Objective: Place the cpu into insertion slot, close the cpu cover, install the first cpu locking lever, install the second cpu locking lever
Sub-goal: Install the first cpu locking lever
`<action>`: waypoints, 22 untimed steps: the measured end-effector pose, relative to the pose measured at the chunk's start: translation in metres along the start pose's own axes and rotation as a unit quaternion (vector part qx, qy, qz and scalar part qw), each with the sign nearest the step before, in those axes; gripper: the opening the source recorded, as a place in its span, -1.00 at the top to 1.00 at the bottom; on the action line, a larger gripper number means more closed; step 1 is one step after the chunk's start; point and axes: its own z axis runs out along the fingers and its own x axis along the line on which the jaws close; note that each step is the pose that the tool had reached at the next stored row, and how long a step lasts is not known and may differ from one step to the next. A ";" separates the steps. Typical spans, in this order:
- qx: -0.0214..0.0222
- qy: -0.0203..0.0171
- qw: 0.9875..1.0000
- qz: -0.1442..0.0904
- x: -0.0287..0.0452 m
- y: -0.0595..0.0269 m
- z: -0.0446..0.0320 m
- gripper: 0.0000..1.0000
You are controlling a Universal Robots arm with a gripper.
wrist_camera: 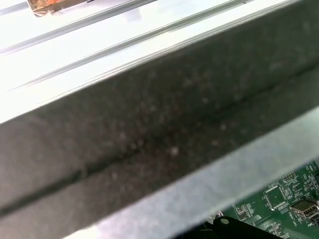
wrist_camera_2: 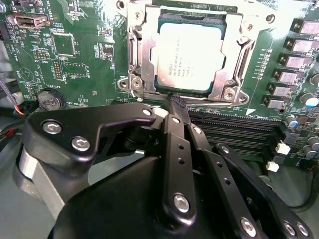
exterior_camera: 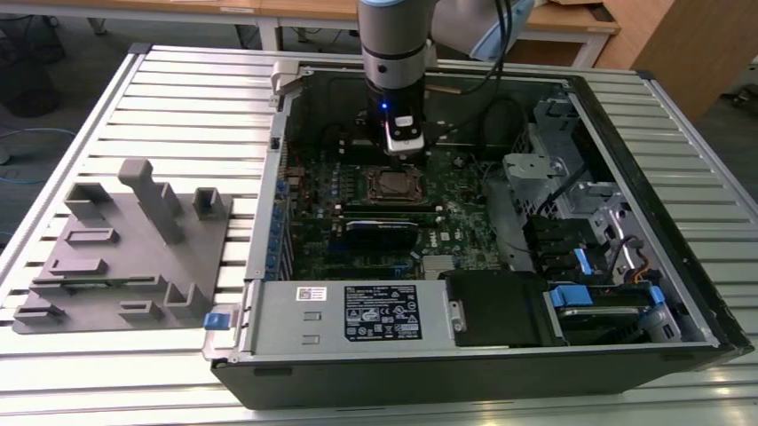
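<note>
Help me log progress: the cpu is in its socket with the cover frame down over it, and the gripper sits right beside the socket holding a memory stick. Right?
Not quite. The gripper holds no memory stick: in the second wrist view its fingers are closed together with nothing between them, the tips at the edge of the insertion slot. The rest stands: the cpu sits in the slot with the cpu cover down around it.
</note>
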 end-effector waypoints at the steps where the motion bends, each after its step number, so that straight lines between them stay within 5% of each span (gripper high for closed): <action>1: 0.000 0.000 1.000 0.000 0.0000 0.0000 -0.0003 0.79; 22: 0.000 0.000 1.000 0.000 0.0028 0.0064 -0.0018 0.79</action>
